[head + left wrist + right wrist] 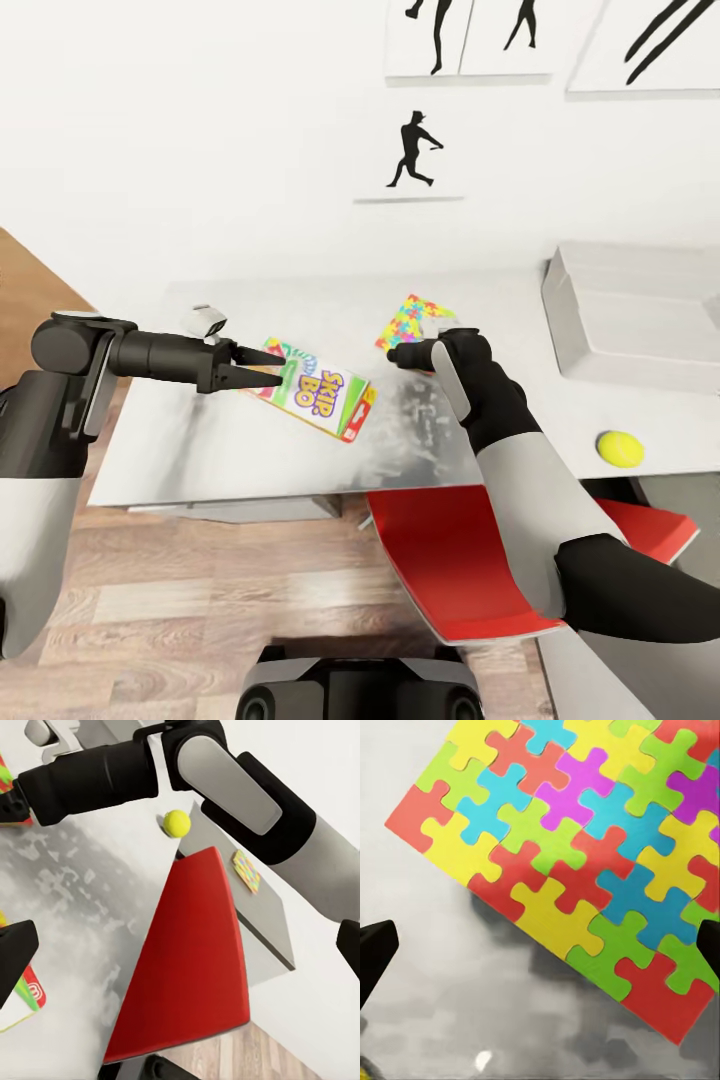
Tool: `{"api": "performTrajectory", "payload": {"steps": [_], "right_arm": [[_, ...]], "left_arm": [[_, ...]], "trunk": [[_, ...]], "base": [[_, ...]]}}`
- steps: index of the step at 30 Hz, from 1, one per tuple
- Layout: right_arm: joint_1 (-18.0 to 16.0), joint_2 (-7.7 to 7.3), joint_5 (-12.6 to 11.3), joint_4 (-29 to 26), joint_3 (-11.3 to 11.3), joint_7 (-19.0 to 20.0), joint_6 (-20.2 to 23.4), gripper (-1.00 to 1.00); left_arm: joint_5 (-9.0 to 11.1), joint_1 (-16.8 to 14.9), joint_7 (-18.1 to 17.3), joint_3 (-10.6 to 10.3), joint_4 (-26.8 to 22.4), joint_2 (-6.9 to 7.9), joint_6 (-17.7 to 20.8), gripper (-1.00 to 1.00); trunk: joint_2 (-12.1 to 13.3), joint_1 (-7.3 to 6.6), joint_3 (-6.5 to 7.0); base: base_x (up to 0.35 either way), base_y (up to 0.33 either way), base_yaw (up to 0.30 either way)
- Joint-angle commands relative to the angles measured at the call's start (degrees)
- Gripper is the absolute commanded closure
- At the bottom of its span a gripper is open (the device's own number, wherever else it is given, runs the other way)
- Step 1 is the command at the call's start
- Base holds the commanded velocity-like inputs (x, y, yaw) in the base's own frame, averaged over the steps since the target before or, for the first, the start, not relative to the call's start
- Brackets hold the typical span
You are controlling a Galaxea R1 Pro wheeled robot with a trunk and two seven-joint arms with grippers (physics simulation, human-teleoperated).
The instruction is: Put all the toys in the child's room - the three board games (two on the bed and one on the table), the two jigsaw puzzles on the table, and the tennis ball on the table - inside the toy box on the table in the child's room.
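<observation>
White desk (200, 440) carries the puzzle (577, 847), lying flat below the spread, empty right gripper (540, 945). Descend squarely, straddle one edge, then close. Left gripper (268, 366), released, flanks the game box (318, 390).

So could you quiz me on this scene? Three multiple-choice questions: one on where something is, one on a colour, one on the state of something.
1. Where does the tennis ball lie?
A. on the table, near the toy box
B. inside the toy box
C. on the floor

2. What colour is the chair seat tucked under the table?
A. blue
B. red
C. black

3. How is the right pincer?
A. shut on the ball
B. shut on a game box
C. open over the jigsaw puzzle

Answers: 1 A, the ball sits on the tabletop in front of the tub. 2 B, the seat is plainly red. 3 C, its fingertips stand wide apart, with the puzzle lying flat between.
</observation>
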Motion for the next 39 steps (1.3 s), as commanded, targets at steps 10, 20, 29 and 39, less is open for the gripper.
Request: {"api": "performTrajectory", "payload": {"steps": [10,20,29,39], "right_arm": [[0.0,0.00,-1.0,1.7,0.1,-0.5,0.2,-1.00],[0.0,0.00,-1.0,1.7,0.0,-0.5,0.2,-1.00],[0.0,0.00,-1.0,1.6,0.0,-0.5,0.2,-1.00],[0.0,0.00,-1.0,1.5,0.0,-0.5,0.2,-1.00]], "left_arm": [[0.1,0.0,-0.1,-0.1,0.0,0.09,0.6,-1.00],[0.1,0.0,-0.1,-0.1,0.0,0.09,0.6,-1.00],[0.1,0.0,-0.1,-0.1,0.0,0.09,0.6,-1.00],[0.1,0.0,-0.1,-0.1,0.0,0.04,0.6,-1.00]], "trunk": [[-0.1,0.03,-0.08],[-0.1,0.03,-0.02],[-0.1,0.03,0.70],[-0.1,0.03,1.39]], "base": [[-0.116,0.000,0.000],[-0.044,0.000,0.000],[-0.001,0.000,0.000],[0.000,0.000,0.000]]}}
